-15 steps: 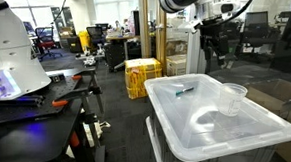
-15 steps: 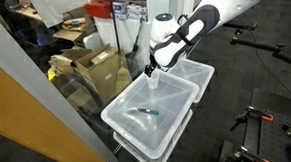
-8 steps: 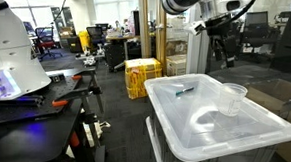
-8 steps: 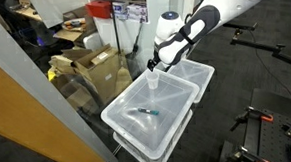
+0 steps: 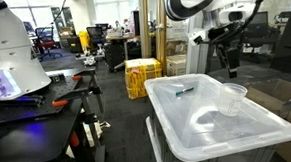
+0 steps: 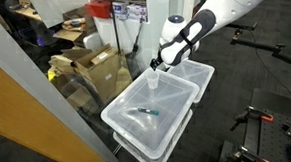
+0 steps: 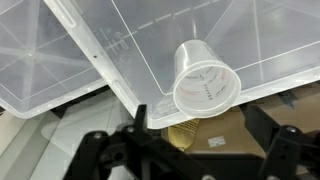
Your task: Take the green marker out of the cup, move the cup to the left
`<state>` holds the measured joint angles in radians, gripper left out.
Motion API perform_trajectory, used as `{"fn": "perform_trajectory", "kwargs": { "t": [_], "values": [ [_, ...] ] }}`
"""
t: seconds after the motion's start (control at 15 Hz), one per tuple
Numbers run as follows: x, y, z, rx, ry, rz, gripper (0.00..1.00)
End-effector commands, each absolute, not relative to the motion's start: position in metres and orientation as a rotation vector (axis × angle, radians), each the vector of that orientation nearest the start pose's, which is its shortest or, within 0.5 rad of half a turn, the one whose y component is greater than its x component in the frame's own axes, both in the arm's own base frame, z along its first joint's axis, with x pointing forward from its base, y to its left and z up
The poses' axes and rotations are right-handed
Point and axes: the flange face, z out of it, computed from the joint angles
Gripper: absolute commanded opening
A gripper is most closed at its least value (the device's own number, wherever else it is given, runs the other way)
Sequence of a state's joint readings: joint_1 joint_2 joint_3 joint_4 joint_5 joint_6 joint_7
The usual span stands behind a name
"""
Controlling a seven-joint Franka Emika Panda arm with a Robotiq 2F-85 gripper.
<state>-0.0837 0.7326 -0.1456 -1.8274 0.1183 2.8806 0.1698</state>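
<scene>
A clear plastic cup (image 5: 232, 97) stands empty near the far edge of a clear bin lid (image 5: 208, 129). It shows in both exterior views (image 6: 153, 81) and in the wrist view (image 7: 205, 80). The green marker (image 5: 185, 90) lies flat on the lid apart from the cup, seen also in an exterior view (image 6: 144, 111); the wrist view does not show it. My gripper (image 5: 231, 66) hangs in the air above and just beyond the cup (image 6: 157, 62). In the wrist view the gripper (image 7: 195, 160) is open and empty, its dark fingers (image 7: 110, 150) spread wide below the cup.
The lid covers a stack of clear bins, with a second bin (image 6: 194, 80) beside it. Cardboard boxes (image 6: 90, 64) lie on the floor past the bins. Yellow crates (image 5: 141, 76) stand behind. A bench with a white robot (image 5: 12, 44) is off to the side.
My gripper has drifted sideways and a little down, toward the cup's top. The cup and the marker have not moved.
</scene>
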Motion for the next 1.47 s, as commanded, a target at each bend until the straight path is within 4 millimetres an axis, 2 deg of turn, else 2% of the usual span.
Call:
{"fn": "perform_trajectory", "kwargs": {
  "t": [0.0, 0.47, 0.93, 1.4],
  "values": [
    [0.656, -0.16, 0.156, -3.011, 0.8, -0.575, 1.0],
    [0.667, -0.173, 0.129, -2.942, 0.874, -0.619, 1.0],
    [0.687, -0.181, 0.119, -2.925, 0.891, -0.591, 1.0],
    [0.696, -0.181, 0.107, -2.944, 0.891, -0.439, 1.0]
  ]
}}
